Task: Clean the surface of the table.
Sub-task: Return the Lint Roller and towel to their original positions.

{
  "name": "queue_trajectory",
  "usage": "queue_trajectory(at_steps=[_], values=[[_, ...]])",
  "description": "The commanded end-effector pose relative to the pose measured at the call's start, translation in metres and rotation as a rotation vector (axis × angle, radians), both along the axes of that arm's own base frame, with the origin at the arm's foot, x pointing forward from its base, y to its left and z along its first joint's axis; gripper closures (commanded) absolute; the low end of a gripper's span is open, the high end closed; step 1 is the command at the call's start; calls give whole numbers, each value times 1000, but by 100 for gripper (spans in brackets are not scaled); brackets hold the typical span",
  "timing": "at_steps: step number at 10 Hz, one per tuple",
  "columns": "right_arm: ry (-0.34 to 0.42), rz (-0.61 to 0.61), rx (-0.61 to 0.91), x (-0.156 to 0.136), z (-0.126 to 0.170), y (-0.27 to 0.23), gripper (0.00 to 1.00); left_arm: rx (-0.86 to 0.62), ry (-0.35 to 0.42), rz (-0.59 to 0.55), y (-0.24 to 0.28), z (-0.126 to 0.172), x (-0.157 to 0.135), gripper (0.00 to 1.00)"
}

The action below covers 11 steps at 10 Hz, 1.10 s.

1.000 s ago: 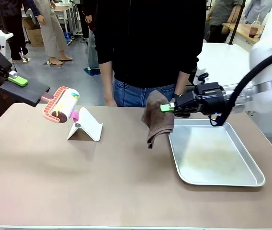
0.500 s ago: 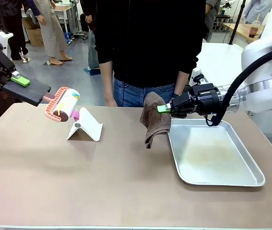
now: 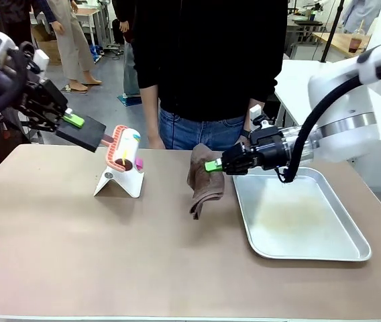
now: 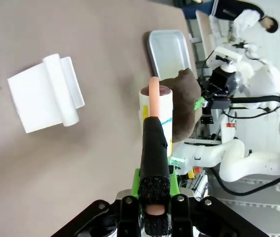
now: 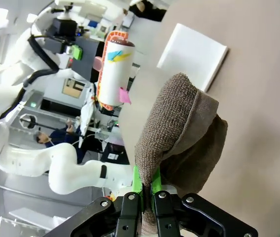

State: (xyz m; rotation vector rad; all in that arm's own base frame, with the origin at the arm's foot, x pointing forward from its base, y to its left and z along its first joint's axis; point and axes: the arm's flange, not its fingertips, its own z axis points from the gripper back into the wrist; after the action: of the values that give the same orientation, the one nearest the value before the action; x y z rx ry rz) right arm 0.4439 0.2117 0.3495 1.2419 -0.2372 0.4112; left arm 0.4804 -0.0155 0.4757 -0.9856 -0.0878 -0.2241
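Two grippers: we see both clamped.
Right gripper (image 3: 214, 166): fingers pinch a brown cloth (image 3: 202, 180), hanging above the table (image 3: 110, 255) just left of a tray (image 3: 298, 221).
Left gripper (image 3: 75, 121): fingers grip a lint roller (image 3: 123, 146) by its black handle, over a white stand (image 3: 120, 182).
Table: spans our front view, before a person (image 3: 210, 60).

Grey floor (image 3: 103, 100), white side table (image 3: 298, 84)
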Motion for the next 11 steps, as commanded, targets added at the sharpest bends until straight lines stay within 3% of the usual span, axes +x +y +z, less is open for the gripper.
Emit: queue_trajectory(at_steps=[1, 2, 8, 11], values=[[11, -2, -35, 13, -6, 24, 92, 27, 68, 33, -7, -8, 8, 78], [11, 2, -60, 15, -9, 30, 92, 42, 105, 24, -11, -14, 16, 78], [33, 21, -68, 24, -15, 33, 92, 189, 110, 3, -28, -43, 54, 78], [43, 22, -66, 23, -18, 32, 92, 191, 102, 75, -30, -55, 65, 78]])
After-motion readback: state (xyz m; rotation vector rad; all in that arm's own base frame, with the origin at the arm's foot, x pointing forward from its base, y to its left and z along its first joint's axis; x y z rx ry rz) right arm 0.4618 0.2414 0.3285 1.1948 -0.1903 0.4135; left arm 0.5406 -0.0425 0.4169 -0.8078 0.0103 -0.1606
